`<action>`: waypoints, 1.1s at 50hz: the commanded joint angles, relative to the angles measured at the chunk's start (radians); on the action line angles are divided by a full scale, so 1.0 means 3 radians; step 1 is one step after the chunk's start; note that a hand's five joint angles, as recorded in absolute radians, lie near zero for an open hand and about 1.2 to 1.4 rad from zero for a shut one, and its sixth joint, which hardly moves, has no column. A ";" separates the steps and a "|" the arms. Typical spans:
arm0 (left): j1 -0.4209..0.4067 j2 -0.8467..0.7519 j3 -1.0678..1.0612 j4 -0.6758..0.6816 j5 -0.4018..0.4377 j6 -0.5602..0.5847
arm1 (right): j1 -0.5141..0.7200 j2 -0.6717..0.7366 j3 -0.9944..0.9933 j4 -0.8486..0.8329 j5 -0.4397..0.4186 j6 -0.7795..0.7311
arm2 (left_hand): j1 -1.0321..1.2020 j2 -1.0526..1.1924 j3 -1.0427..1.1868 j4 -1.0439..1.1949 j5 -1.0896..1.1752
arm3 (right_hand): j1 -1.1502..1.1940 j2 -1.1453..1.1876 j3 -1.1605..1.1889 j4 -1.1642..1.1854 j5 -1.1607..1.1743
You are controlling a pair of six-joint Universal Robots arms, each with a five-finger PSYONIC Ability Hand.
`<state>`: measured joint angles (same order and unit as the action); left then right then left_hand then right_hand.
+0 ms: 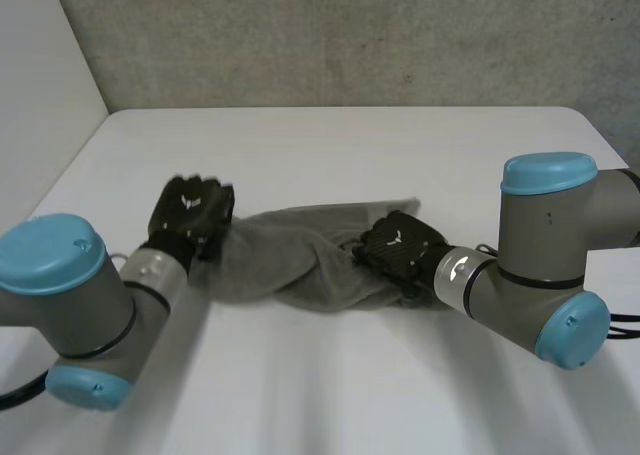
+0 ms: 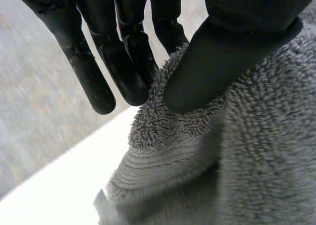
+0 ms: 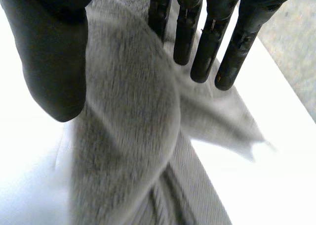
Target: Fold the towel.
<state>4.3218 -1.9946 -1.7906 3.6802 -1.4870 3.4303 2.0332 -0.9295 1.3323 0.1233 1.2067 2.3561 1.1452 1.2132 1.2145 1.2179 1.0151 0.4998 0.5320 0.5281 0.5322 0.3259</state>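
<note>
In the head view the grey towel (image 1: 290, 260) lies bunched on the white table (image 1: 330, 145), stretched between the two hands. The left hand (image 1: 192, 210) sits back-up at one end of it, at the end of the left arm (image 1: 60, 295). The right hand (image 1: 400, 247) is on the other end, its fingers reaching in toward the towel's middle, with the right arm (image 1: 540, 265) bent behind it. A concrete wall (image 1: 330, 35) stands beyond the table. In the left wrist view the thumb (image 2: 217, 62) presses down on a looped edge of the towel. The fingers (image 2: 103, 71) reach nearly straight along the far side of that edge, and the nearest fingertip touches the pile, so the edge is pinched between thumb and fingers. The rest of the cloth falls away below the fingertips onto the table. In the right wrist view a raised ridge of towel runs up between the thumb (image 3: 54, 62) and the straight fingers (image 3: 197, 37) toward the palm, held between them. A loose flap spreads flat on the table past the fingertips.
</note>
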 commanded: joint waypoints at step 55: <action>0.0177 0.1193 -0.0014 -0.0118 0.0268 0.0260 | -0.0544 -0.0030 -0.1381 -0.0282 0.0206 0.1437 | 0.0837 0.0610 0.0606 0.0595 0.0689 | 0.2988 0.2881 0.2894 0.2880 0.2986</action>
<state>4.3672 -1.5786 -1.9841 3.6014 -1.4536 3.5095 1.8685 -0.8488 1.1110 0.0732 1.2583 2.7775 1.1452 1.2133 1.2151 1.2184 1.0151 1.3207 1.3178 1.3373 1.3335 1.1587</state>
